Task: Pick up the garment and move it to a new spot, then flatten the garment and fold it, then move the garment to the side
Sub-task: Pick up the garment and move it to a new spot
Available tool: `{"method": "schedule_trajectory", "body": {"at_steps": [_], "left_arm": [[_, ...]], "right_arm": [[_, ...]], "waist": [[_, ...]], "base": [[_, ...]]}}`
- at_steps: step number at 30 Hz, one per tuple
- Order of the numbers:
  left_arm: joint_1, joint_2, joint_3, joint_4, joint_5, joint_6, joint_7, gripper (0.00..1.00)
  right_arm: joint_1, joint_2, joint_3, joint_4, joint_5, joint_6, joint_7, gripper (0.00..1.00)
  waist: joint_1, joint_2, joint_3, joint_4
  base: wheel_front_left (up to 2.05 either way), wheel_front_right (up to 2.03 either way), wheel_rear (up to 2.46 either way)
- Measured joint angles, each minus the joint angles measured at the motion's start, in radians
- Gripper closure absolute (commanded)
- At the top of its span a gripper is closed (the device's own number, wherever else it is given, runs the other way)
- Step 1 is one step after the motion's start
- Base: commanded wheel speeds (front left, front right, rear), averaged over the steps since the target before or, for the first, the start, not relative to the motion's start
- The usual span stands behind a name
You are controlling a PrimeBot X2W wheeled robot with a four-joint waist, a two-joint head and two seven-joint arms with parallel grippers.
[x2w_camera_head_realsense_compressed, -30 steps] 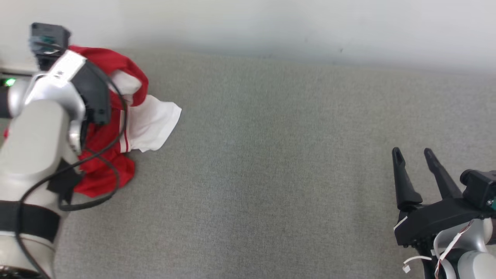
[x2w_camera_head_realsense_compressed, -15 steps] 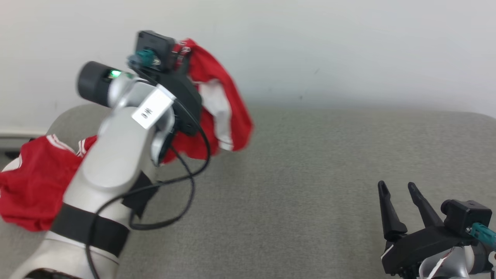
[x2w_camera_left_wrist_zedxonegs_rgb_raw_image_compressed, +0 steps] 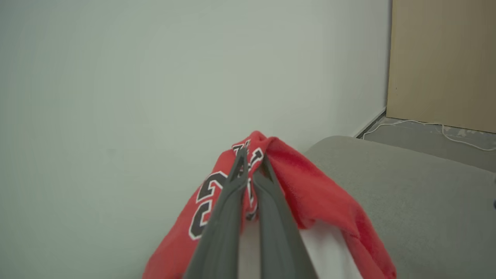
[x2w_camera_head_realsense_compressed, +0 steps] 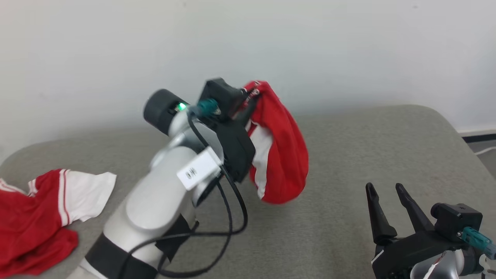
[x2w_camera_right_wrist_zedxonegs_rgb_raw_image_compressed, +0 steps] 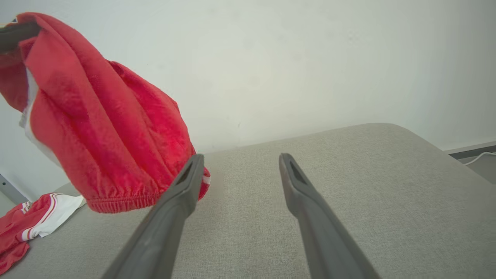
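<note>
**Head view:** The red garment (x2w_camera_head_realsense_compressed: 283,155) is held up in the air by the left gripper (x2w_camera_head_realsense_compressed: 252,92). The jaws are pinched tight on its top end. The garment hangs down long and thin, top to bottom, with a white stripe down one side. Its low end is seen just above the middle of the grey pad (x2w_camera_head_realsense_compressed: 368,143). A red and white cloth (x2w_camera_head_realsense_compressed: 42,221) is left lying at the pad's left end. The right gripper (x2w_camera_head_realsense_compressed: 384,190) is kept low at the right, jaws wide apart and nothing held. Lots of bare pad is seen between it and the garment. The pad's round right edge is seen, with floor past it.

**Left wrist view:** The left gripper (x2w_camera_left_wrist_zedxonegs_rgb_raw_image_compressed: 252,161) is seen closed on the garment (x2w_camera_left_wrist_zedxonegs_rgb_raw_image_compressed: 310,186), where black and white numbers are printed. The wall (x2w_camera_left_wrist_zedxonegs_rgb_raw_image_compressed: 116,77) is close behind. Bare pad (x2w_camera_left_wrist_zedxonegs_rgb_raw_image_compressed: 407,201) is seen to the right.

**Right wrist view:** The garment (x2w_camera_right_wrist_zedxonegs_rgb_raw_image_compressed: 108,128) is seen hanging at the left, its stretchy hem at the bottom. The right gripper (x2w_camera_right_wrist_zedxonegs_rgb_raw_image_compressed: 241,162) is wide open over bare pad (x2w_camera_right_wrist_zedxonegs_rgb_raw_image_compressed: 348,174).

**Change:** One second ago the garment was already pinched in the left gripper by the other cloth. The head view has been turned since. Even so, the garment has been carried toward the pad's middle.
</note>
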Motion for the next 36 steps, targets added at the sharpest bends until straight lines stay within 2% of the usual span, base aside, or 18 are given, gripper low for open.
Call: {"method": "schedule_trajectory", "body": {"at_steps": [9, 11, 15, 22, 24, 29, 36], "left_arm": [[0.001, 0.007, -0.183, -0.102, 0.003, -0.035, -0.091, 1.0], [-0.023, 0.007, -0.251, -0.114, 0.011, -0.035, -0.124, 1.0], [-0.099, 0.019, -0.469, -0.147, -0.003, -0.035, -0.217, 1.0], [-0.211, 0.114, -0.689, -0.087, -0.013, -0.034, -0.32, 1.0], [-0.234, 0.134, -0.697, -0.064, -0.01, -0.035, -0.326, 1.0], [-0.288, 0.195, -0.645, -0.022, 0.015, -0.034, -0.344, 1.0], [-0.231, 0.172, -0.622, -0.032, 0.211, -0.034, -0.356, 1.0]], "right_arm": [[-0.011, 0.002, 0.006, -0.004, 0.002, 0.0, 0.0, 0.0], [-0.029, 0.002, 0.006, 0.006, 0.012, 0.0, 0.0, 0.0], [-0.045, 0.006, 0.019, 0.013, 0.012, 0.0, -0.006, 0.0], [-0.047, 0.011, 0.024, 0.024, 0.018, 0.0, -0.016, 0.0], [-0.054, 0.012, 0.036, 0.031, 0.019, 0.001, -0.018, 0.0], [-0.08, 0.015, 0.053, 0.045, 0.029, 0.005, -0.021, 0.0], [-0.085, 0.016, 0.067, 0.055, 0.043, 0.009, -0.025, 0.0]], "waist": [[0.0001, 0.0001, 0.015, -0.103], [0.0001, 0.0001, 0.022, -0.125], [0.0001, 0.0001, 0.036, -0.163], [0.0002, 0.0002, 0.066, -0.203], [0.0002, 0.0002, 0.072, -0.211], [0.0001, 0.0001, 0.082, -0.229], [0.0002, 0.0001, 0.101, -0.246]], "base": [[0.0, 0.0, 0.0], [0.0, 0.0, 0.0], [0.0, 0.0, 0.0], [0.0, 0.0, 0.0], [0.0, 0.0, 0.0], [0.0, 0.0, 0.0], [0.0, 0.0, 0.0]]}}
